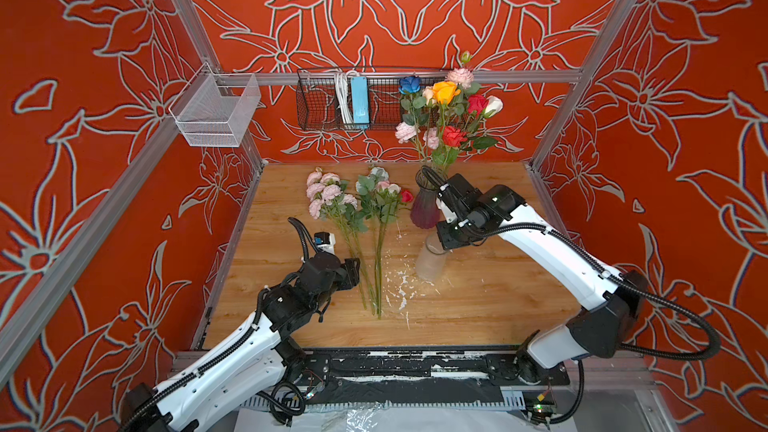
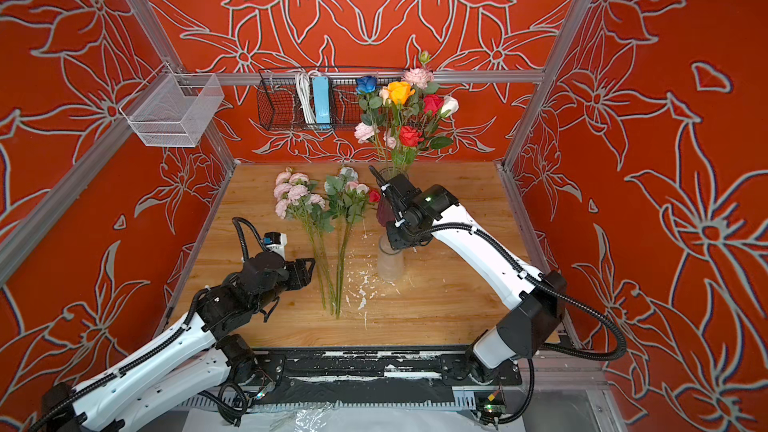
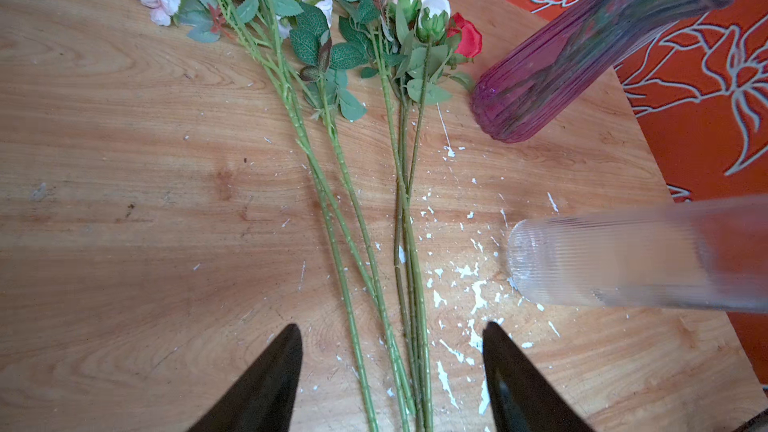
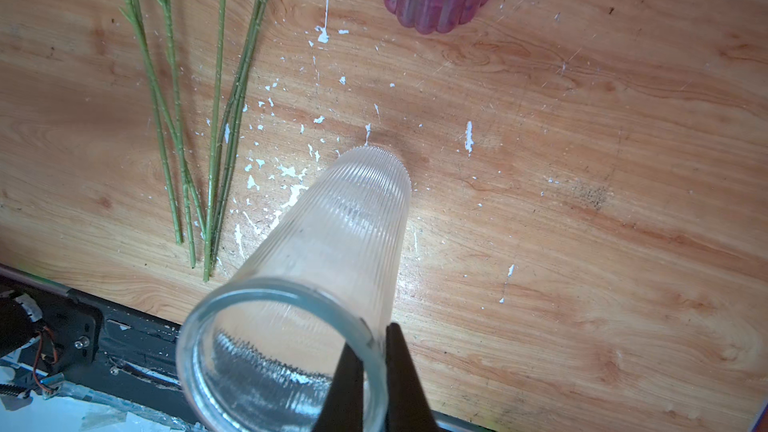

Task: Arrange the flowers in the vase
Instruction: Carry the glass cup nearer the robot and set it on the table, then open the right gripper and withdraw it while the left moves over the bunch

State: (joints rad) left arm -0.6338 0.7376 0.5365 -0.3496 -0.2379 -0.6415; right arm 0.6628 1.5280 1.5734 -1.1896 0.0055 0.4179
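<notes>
Two bunches of flowers lie on the wooden table (image 1: 498, 305): a pale pink bunch (image 1: 328, 197) and a mixed bunch (image 1: 380, 197) with a red bud, their green stems (image 3: 374, 251) running toward the front. My left gripper (image 3: 390, 326) is open well above the table, left of the stems, with nothing between its fingers; in a top view the left gripper (image 1: 355, 274) is beside them. A clear ribbed vase (image 4: 345, 222) stands right of the stems, with my right gripper (image 4: 372, 336) shut on its rim. Behind it a purple vase (image 1: 424, 209) holds several roses (image 1: 446, 114).
A black wire basket (image 1: 316, 105) with a blue power strip and a white mesh basket (image 1: 216, 112) hang on the back frame. White flecks (image 1: 399, 288) dot the wood near the stems. A black rail (image 1: 374, 367) runs along the table's front edge.
</notes>
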